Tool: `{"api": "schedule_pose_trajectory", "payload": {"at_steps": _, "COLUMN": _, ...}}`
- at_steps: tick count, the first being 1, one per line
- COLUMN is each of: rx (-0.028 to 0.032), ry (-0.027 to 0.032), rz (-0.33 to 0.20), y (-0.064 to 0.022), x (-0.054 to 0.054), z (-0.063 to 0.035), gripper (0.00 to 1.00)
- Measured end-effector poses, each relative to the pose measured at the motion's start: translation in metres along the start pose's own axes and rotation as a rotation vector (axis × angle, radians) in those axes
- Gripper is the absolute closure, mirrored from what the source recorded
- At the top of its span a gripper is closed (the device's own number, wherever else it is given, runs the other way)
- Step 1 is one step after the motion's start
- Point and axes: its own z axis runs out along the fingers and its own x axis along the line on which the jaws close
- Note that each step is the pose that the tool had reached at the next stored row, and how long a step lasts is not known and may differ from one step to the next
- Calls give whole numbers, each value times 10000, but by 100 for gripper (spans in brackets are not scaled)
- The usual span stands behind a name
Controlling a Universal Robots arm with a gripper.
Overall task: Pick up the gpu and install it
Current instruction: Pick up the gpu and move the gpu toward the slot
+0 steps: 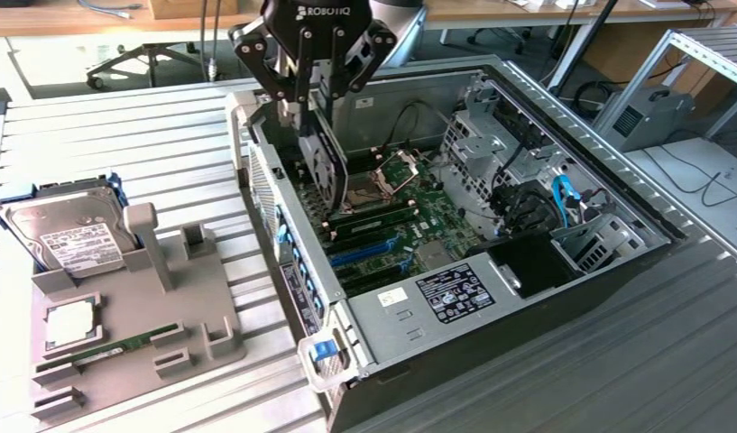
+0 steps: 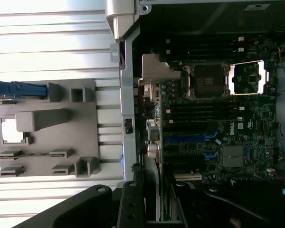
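The gpu (image 1: 328,167), a thin black card, hangs on edge from my gripper (image 1: 313,113), which is shut on its upper edge. It hovers over the open computer case (image 1: 381,361), just inside the wall on the exterior view's left and above the motherboard (image 1: 435,216). The blue expansion slots (image 1: 371,252) lie below and nearer the camera. In the wrist view the gpu (image 2: 152,183) appears edge-on, running out from between the fingers (image 2: 131,206) of the gripper (image 2: 154,211) along the case's rear wall, beside the blue slots (image 2: 187,138).
A grey parts fixture (image 1: 199,316) on the exterior view's left holds a silver hard drive (image 1: 65,233), a processor chip (image 1: 72,322) and a green memory stick (image 1: 113,344). The case's drive cages (image 1: 512,153), cables and black shroud (image 1: 539,263) crowd its right side. Ribbed metal table (image 1: 115,135) surrounds everything.
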Motion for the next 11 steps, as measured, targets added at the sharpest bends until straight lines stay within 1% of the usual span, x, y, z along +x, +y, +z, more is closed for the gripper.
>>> {"api": "schedule_pose_trajectory", "payload": {"at_steps": 6, "rx": 3, "ry": 18, "rz": -1, "y": 2, "x": -48, "z": 15, "gripper": 73}}
{"api": "schedule_pose_trajectory", "payload": {"at_steps": 11, "rx": 36, "ry": 24, "rz": -1, "y": 20, "x": -90, "z": 34, "gripper": 73}}
